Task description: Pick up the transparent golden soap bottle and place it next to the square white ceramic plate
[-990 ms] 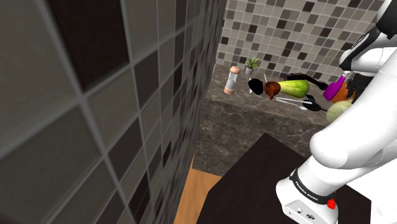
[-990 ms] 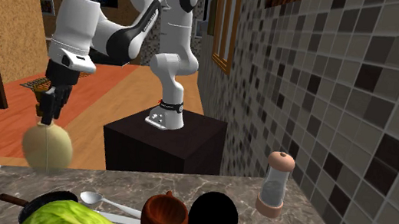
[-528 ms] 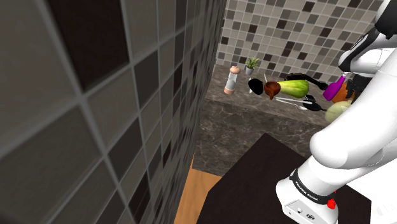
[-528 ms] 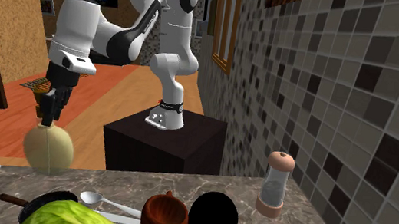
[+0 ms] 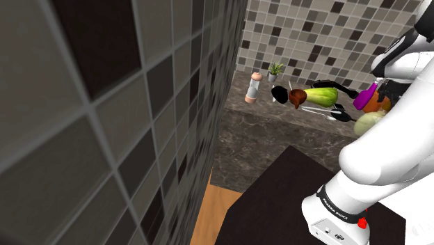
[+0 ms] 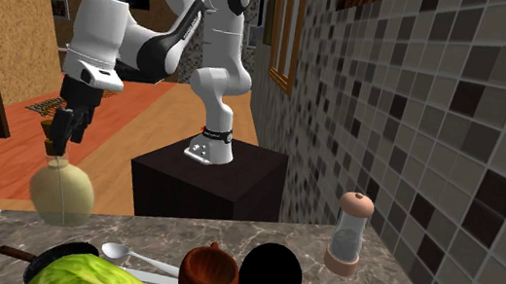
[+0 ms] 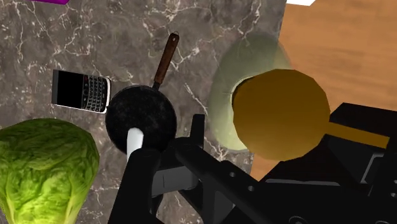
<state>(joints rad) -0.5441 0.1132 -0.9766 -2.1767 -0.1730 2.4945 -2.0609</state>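
Second exterior view: gripper (image 6: 56, 149) beside bottle's cap, at far edge of marble counter (image 6: 162, 234); tiled wall (image 6: 441, 109) alongside counter, wood floor (image 6: 147, 109) beyond, w/ black stand (image 6: 207, 185).

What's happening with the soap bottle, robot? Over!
Black tool at the brown cap of the round, pale golden see-through soap bottle. Bottle by counter edge. Black frying pan, green cabbage close beside.

On the marble table (image 7: 127, 38), a green cabbage (image 7: 44, 168) lies near a black frying pan (image 7: 143, 114), with a black phone (image 7: 79, 91) just beside the pan. A grinder (image 6: 349, 232) stands near the tiled wall.
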